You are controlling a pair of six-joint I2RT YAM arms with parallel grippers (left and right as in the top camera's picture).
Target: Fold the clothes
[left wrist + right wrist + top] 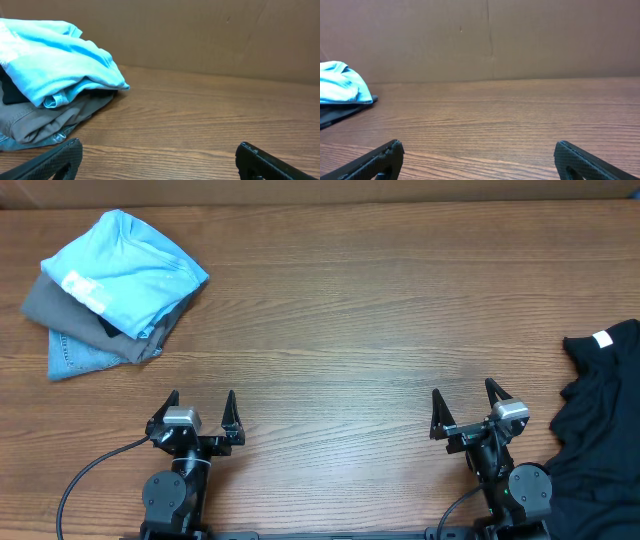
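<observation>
A stack of folded clothes lies at the far left of the table: a light blue shirt [125, 268] on top, a grey garment [70, 315] under it, and denim [75, 358] at the bottom. The light blue shirt also shows in the left wrist view [55, 60] and at the left edge of the right wrist view [340, 89]. A crumpled black garment [600, 420] with a white label lies at the right edge. My left gripper [201, 398] is open and empty near the front edge. My right gripper [464, 392] is open and empty, just left of the black garment.
The wooden table [340, 330] runs between the stack and the black garment. A brown cardboard wall [490, 35] stands along the table's far edge. Black cables trail from both arm bases at the front.
</observation>
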